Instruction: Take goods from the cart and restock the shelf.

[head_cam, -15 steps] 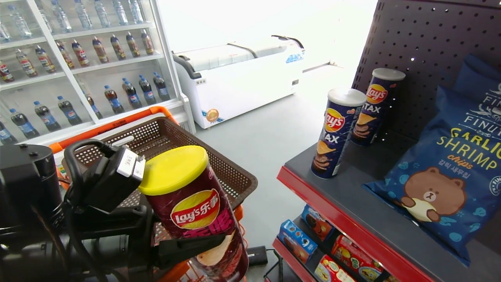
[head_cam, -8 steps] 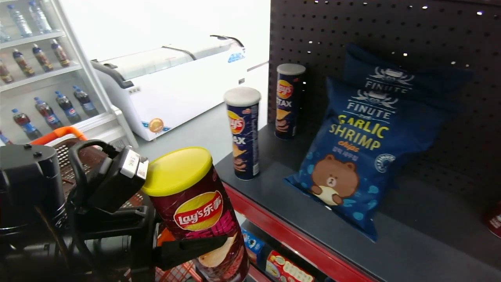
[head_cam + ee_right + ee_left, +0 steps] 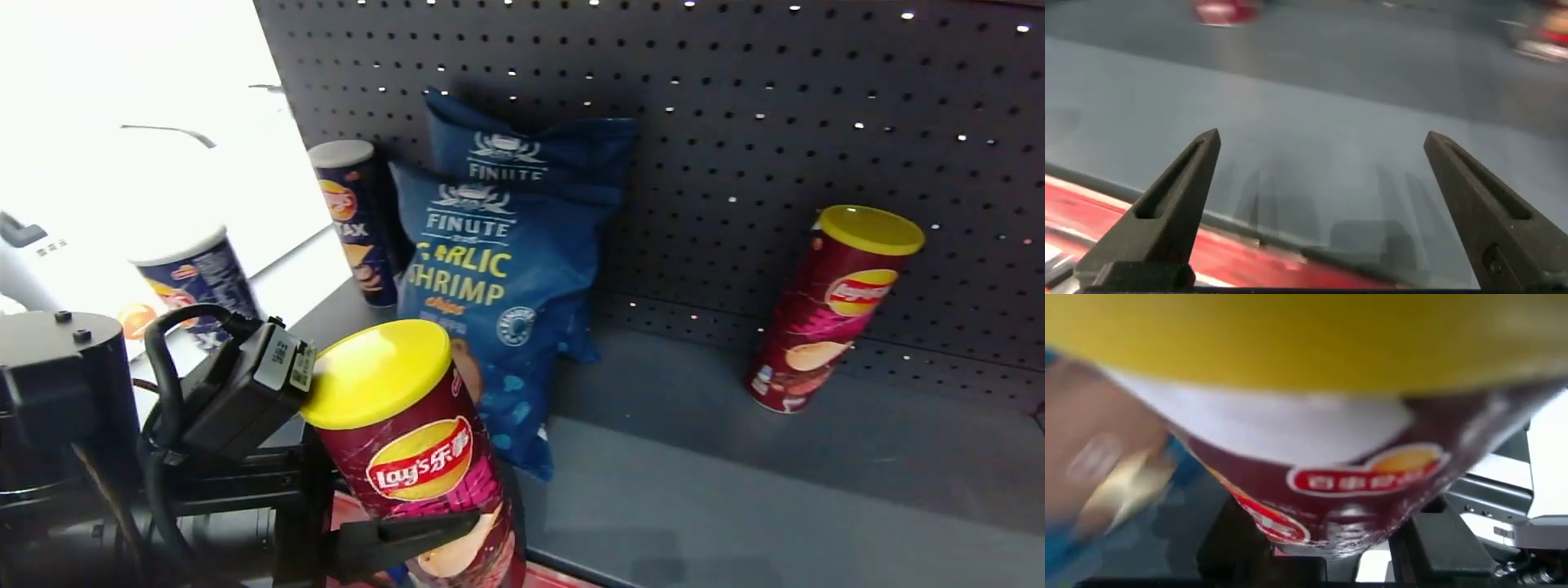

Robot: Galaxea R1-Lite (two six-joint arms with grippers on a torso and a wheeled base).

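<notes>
My left gripper [image 3: 408, 506] is shut on a maroon chips can with a yellow lid [image 3: 412, 457], held upright and slightly tilted at the lower left, just before the shelf's front. The same can [image 3: 1355, 498] looms close in the left wrist view. The dark grey shelf board [image 3: 735, 490] lies ahead and to the right. A matching maroon can [image 3: 833, 310] stands in front of the pegboard at the shelf's right. My right gripper [image 3: 1323, 204] is open, nothing between its fingers, above the shelf's grey top near its red front edge [image 3: 1290, 261].
Two blue chips bags [image 3: 490, 302] lean on the pegboard [image 3: 775, 122] at the shelf's left, right behind the held can. Beside them stands a navy can [image 3: 359, 220], with another [image 3: 200, 278] nearer the left end. Bare board lies between the bags and the maroon can.
The head camera has swung to the right: the cart and fridge have left the picture, the freezer is only partly in view at the left and the shelf is now in front. The can stays in my left gripper.
</notes>
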